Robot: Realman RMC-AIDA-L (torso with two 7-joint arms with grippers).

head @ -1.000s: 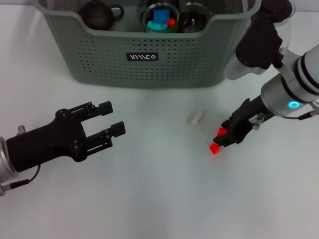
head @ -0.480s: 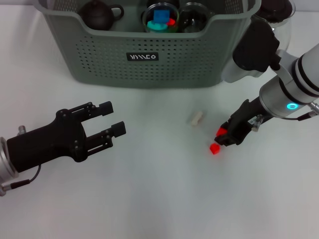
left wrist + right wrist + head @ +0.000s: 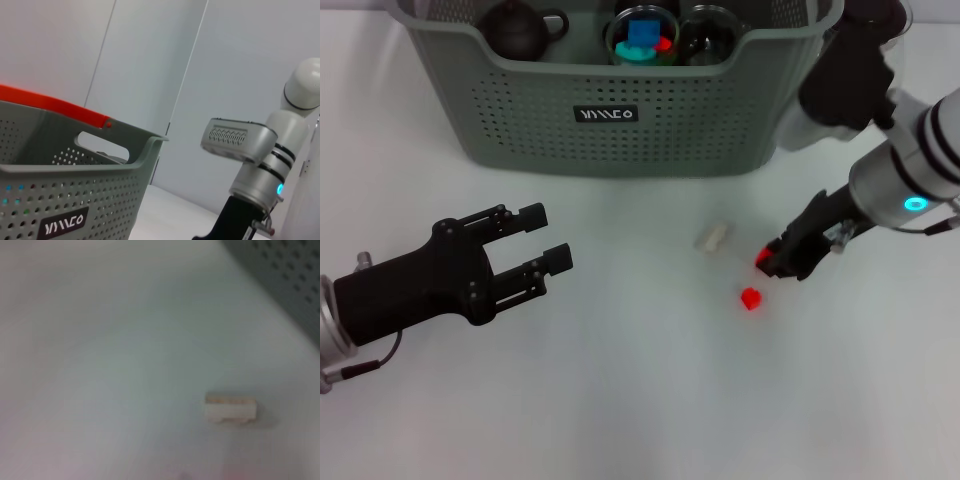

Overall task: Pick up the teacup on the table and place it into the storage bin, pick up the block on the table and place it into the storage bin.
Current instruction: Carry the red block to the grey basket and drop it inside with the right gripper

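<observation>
The grey-green storage bin [image 3: 610, 110] stands at the back, and its perforated wall [image 3: 70, 200] shows at the lower left of the left wrist view. Inside it sit a dark teapot [image 3: 517, 27], a clear cup [image 3: 642, 38] with blue and red pieces, and a dark cup [image 3: 708, 38]; no teacup stands on the table. My right gripper [image 3: 782, 260] hangs low over the table right of centre, shut on a small red block [image 3: 763, 260]. A second red block [image 3: 751, 298] lies just below it. A beige block [image 3: 714, 237] [image 3: 231, 408] lies to their left. My left gripper [image 3: 548, 238] hovers open at the left.
A glass pitcher with a black lid [image 3: 876, 14] stands behind my right arm at the back right. The bin's corner [image 3: 292, 275] shows in the right wrist view. My right arm [image 3: 250, 165] appears beyond the bin in the left wrist view.
My right gripper has lifted and drawn back to the right with the red block at its tip, away from the red block on the table. The left arm has not moved.
</observation>
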